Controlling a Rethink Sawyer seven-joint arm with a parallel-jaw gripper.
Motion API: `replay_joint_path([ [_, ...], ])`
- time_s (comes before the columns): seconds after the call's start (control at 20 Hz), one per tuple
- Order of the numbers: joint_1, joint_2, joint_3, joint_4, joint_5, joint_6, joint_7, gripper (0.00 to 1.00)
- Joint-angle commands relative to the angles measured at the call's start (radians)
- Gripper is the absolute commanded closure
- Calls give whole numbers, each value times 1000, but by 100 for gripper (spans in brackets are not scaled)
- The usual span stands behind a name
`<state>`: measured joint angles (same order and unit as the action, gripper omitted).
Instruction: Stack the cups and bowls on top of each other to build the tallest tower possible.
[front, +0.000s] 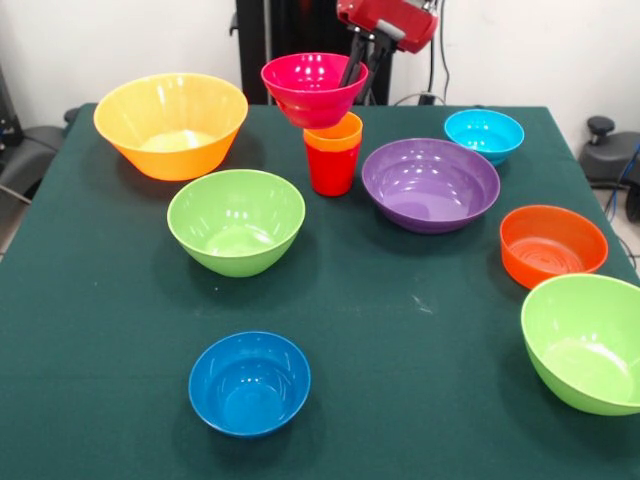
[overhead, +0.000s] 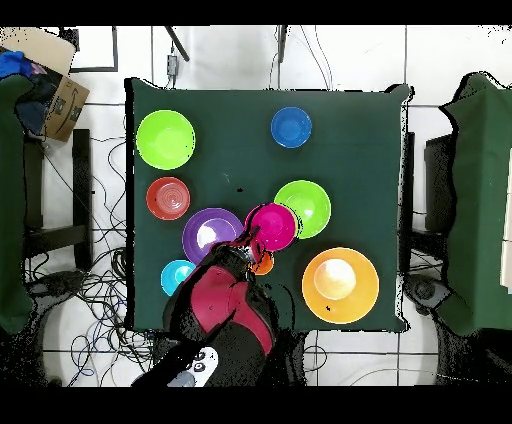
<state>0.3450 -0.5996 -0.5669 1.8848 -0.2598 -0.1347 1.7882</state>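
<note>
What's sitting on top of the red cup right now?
An orange cup is nested in the red cup. The pink bowl is in the air in front of it, gripper on its rim.

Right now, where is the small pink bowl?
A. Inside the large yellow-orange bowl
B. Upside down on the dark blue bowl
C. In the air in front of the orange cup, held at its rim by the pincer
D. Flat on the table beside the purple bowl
C: the pink bowl is in the air in front of the orange cup, which is nested in the red cup, and the pincer grips its far rim.
</note>
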Motion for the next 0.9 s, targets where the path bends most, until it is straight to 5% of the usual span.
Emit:
replay_joint_path([
  [0.05, 16, 35, 63, 44, 46, -48, 186, 100],
  [0.9, -17, 1, 122, 72, 27, -67, 206, 100],
])
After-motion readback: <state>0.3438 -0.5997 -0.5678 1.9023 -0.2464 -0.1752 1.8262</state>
